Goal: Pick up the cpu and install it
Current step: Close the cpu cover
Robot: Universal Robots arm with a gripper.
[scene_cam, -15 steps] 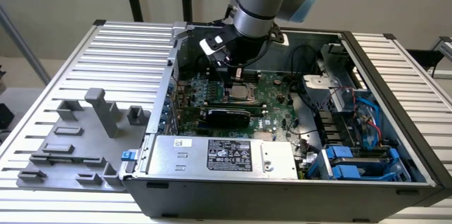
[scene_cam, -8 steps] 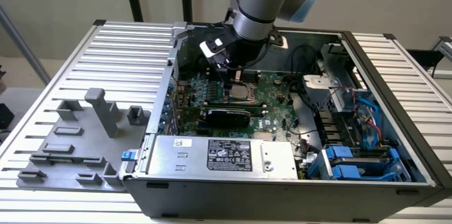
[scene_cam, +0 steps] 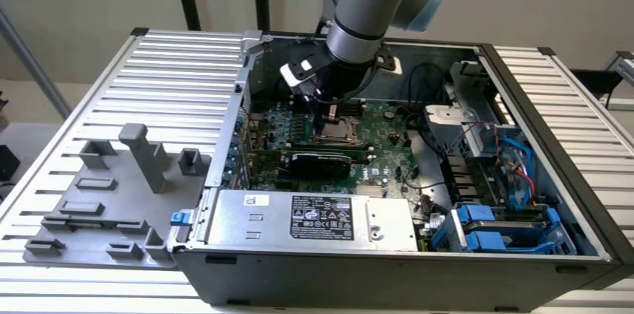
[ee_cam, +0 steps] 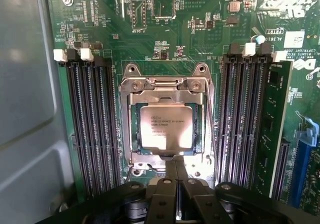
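Found the cpu lying flat inside the socket frame on the green motherboard, dull silver top facing up. Saw banks of memory slots flanking the socket on both sides. Noted the jaws pressed together, pinching nothing, tips at the frame's edge and clear of the cpu. Could not tell whether the tips touched the frame.

In the exterior view, traced the arm reaching in from twelve o'clock into the open computer case, wrist hanging straight over the socket. Placed the socket slightly toward eleven o'clock of the case's middle, with the grey power supply at six o'clock from it and blue drive bays at four o'clock. Spotted a grey fixture block on the slatted worktop at nine o'clock of the case, well apart from the jaws.
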